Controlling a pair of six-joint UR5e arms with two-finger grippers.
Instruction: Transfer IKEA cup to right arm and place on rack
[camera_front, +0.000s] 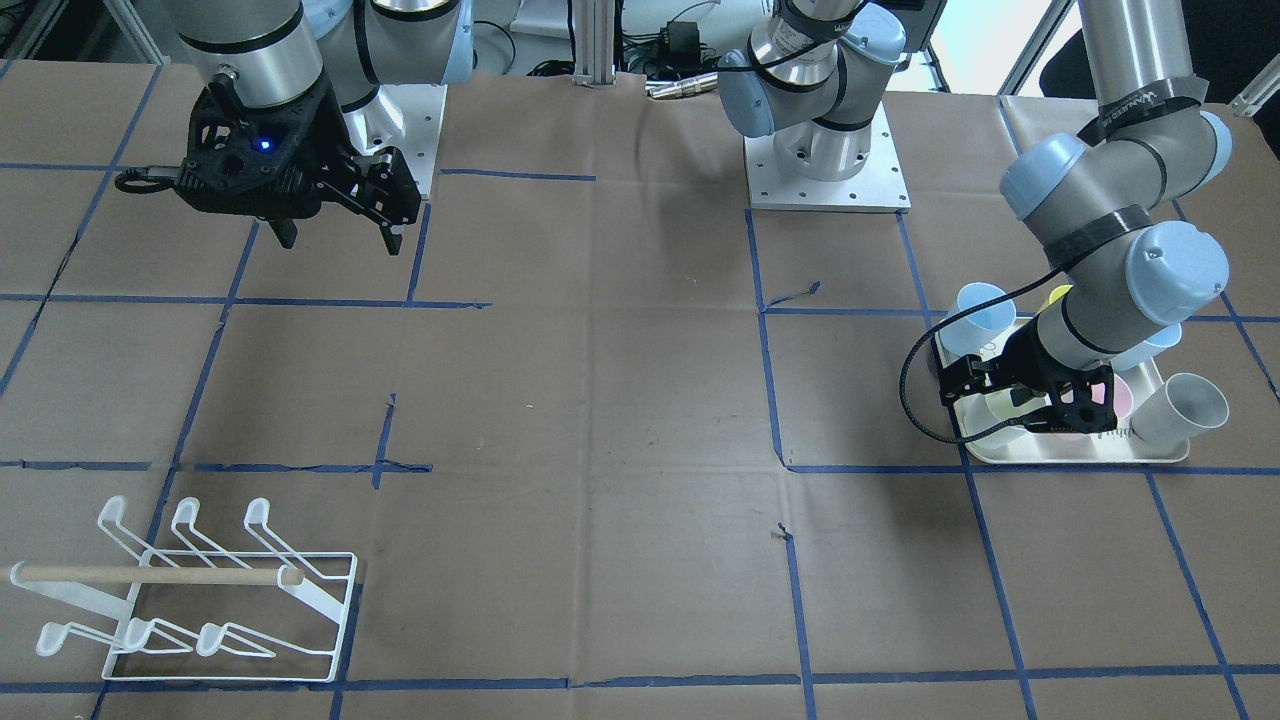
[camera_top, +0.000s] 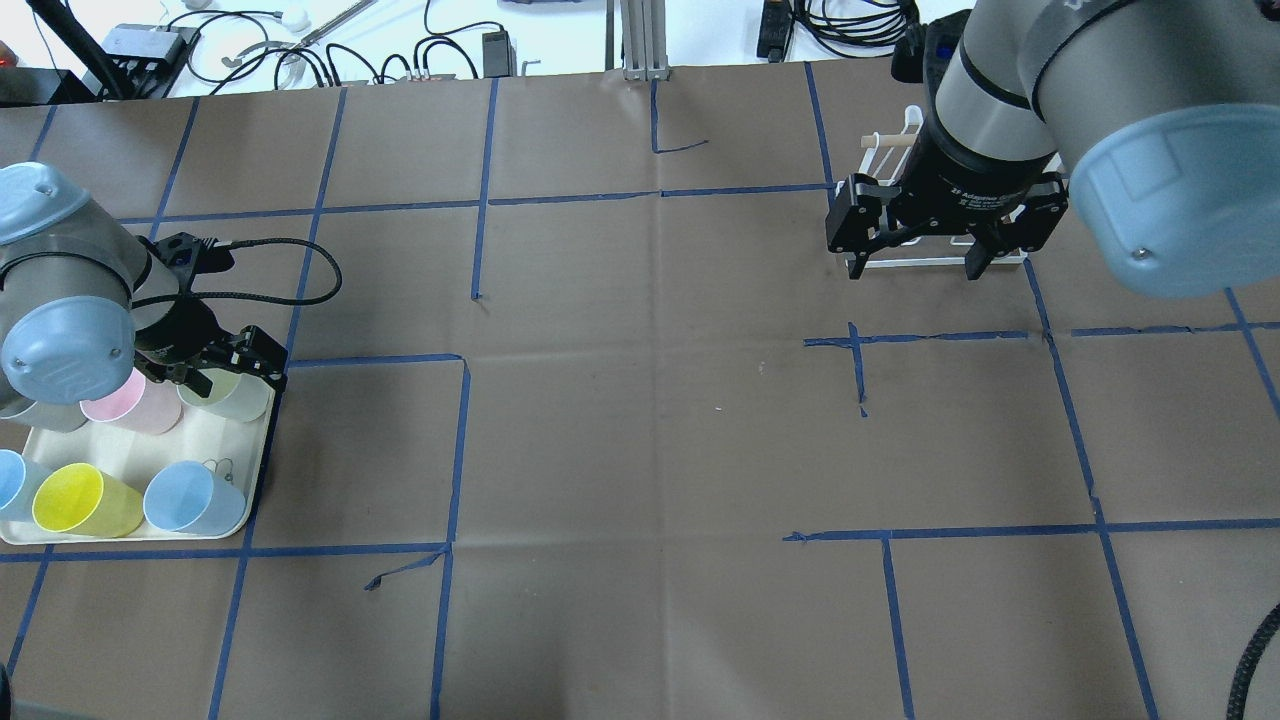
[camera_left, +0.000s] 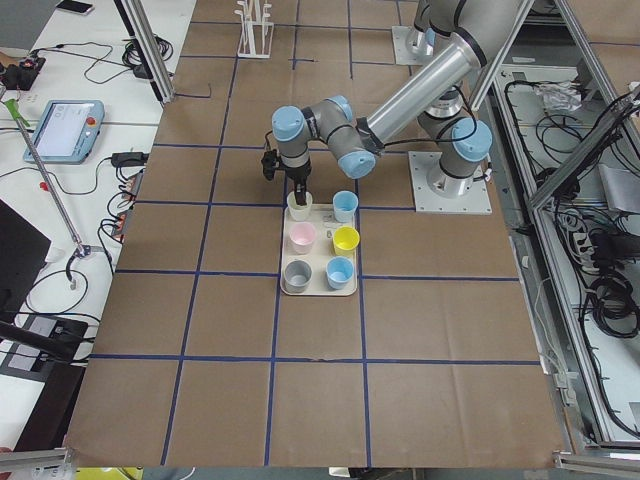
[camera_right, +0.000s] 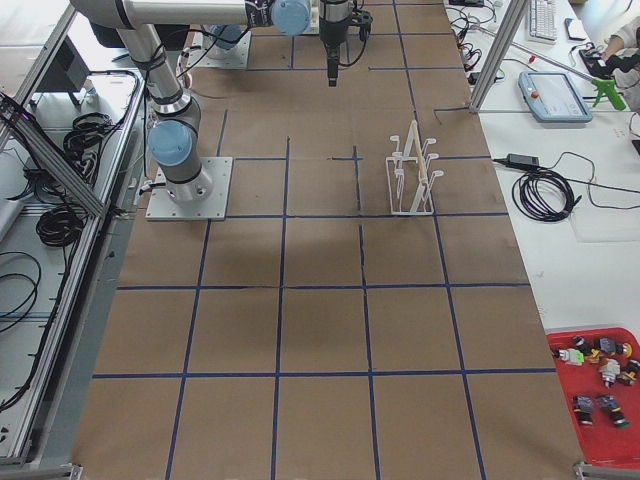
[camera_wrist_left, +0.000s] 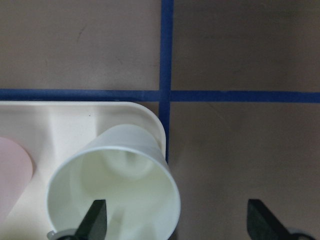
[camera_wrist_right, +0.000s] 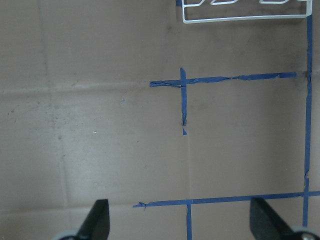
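With your left gripper (camera_wrist_left: 180, 225) spread, one finger inside the cream IKEA cup (camera_wrist_left: 115, 185) on the tray (camera_wrist_left: 60, 120) at the table's left edge, a skewed pinch could tip it onto the pink cup (camera_top: 130, 405); the right gripper (camera_top: 915, 265) hangs spread, empty, near the far-right-corner rack (camera_front: 150, 574).

Table (camera_front: 600, 400) papered brown with a blue tape grid — in the front-facing view, a white wire rack (camera_front: 150, 574) stands at 8 o'clock, a cream tray (camera_front: 1080, 453) at 3, and two arm base plates (camera_front: 828, 185) at 11 and 1.
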